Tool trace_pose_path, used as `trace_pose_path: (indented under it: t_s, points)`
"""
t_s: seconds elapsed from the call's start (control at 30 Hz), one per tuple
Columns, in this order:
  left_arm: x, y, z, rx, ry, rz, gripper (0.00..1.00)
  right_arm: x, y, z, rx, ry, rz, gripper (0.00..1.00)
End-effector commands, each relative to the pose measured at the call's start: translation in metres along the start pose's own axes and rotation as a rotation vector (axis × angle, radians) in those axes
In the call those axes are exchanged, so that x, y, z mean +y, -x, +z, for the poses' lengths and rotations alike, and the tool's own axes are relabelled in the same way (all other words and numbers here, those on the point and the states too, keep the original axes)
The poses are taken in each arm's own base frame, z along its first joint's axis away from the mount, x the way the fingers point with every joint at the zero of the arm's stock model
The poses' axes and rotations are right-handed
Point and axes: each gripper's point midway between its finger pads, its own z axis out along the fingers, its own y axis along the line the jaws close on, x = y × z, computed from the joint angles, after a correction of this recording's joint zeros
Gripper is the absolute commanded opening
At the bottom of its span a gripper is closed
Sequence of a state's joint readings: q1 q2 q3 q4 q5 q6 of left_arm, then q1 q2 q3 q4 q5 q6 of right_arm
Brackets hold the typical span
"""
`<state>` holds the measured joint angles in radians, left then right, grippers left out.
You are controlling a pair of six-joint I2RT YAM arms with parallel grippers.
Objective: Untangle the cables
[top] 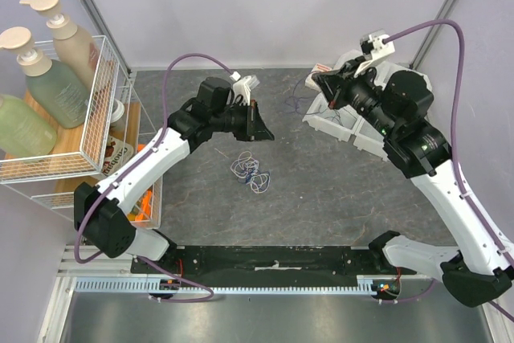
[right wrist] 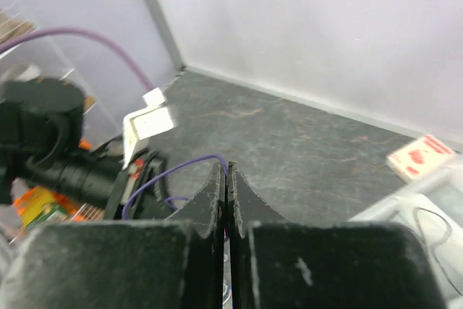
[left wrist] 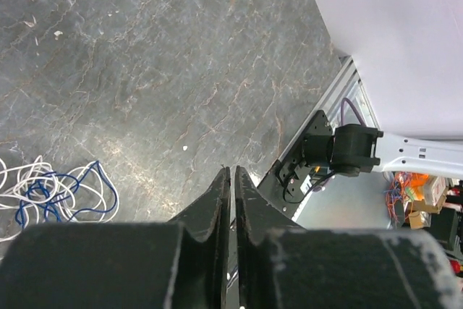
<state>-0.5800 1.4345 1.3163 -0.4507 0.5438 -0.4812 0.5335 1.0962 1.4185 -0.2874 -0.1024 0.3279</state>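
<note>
A small tangle of white and dark blue cables [top: 250, 170] lies on the dark table between the arms; it also shows in the left wrist view as curls [left wrist: 51, 193] at the lower left. My left gripper [top: 265, 130] hovers above and behind the tangle, its jaws [left wrist: 232, 170] a thin slit apart with nothing between them. My right gripper [top: 312, 82] is raised at the back, by the white tray, shut [right wrist: 227, 166] on a thin purple cable [right wrist: 170, 173]. That cable arcs left from the fingertips and dangles in loops [top: 295, 104].
A white tray [top: 333, 122] at the back right holds more thin cables, one of them black [right wrist: 434, 229]. A red-and-white card [top: 320, 67] lies just left of it. A wire rack [top: 96, 94] with pump bottles stands at the left edge. Walls close the back and sides.
</note>
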Motion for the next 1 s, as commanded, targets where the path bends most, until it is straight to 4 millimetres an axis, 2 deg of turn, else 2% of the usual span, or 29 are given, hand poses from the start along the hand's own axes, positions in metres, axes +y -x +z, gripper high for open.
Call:
trace_pose_path:
  t_s: [0.0,0.13,0.3,0.4,0.47,0.6,0.73,0.87,0.9,0.97]
  points:
    - [-0.017,0.002,-0.011,-0.033,-0.08,0.097,0.13,-0.041,0.016,-0.002,-0.025,-0.244,0.0,0.0]
    - [-0.035,0.001,-0.03,-0.086,-0.148,0.177,0.24,-0.11,0.004,-0.011,0.068,-0.591,-0.034,0.0]
    - [-0.048,-0.005,-0.054,-0.131,-0.172,0.256,0.37,-0.192,-0.018,-0.03,0.177,-0.9,-0.07,0.0]
    - [-0.051,-0.011,-0.065,-0.135,-0.17,0.282,0.43,-0.236,-0.046,-0.044,0.264,-1.069,-0.096,0.0]
    - [-0.054,-0.013,-0.074,-0.143,-0.164,0.297,0.45,-0.258,-0.062,-0.053,0.313,-1.145,-0.117,0.0]
    - [-0.057,-0.017,-0.086,-0.151,-0.154,0.33,0.47,-0.288,-0.092,-0.066,0.411,-1.268,-0.169,0.0]
    - [-0.054,-0.019,-0.096,-0.163,-0.115,0.361,0.48,-0.299,-0.125,-0.087,0.489,-1.326,-0.139,0.0]
    - [-0.047,-0.023,-0.102,-0.149,-0.063,0.384,0.52,-0.313,-0.164,-0.117,0.589,-1.393,-0.089,0.0]
    - [-0.045,-0.024,-0.102,-0.144,-0.055,0.391,0.53,-0.316,-0.176,-0.121,0.61,-1.387,-0.102,0.0]
    - [-0.044,-0.025,-0.103,-0.126,-0.048,0.395,0.54,-0.322,-0.185,-0.116,0.596,-1.354,-0.142,0.0]
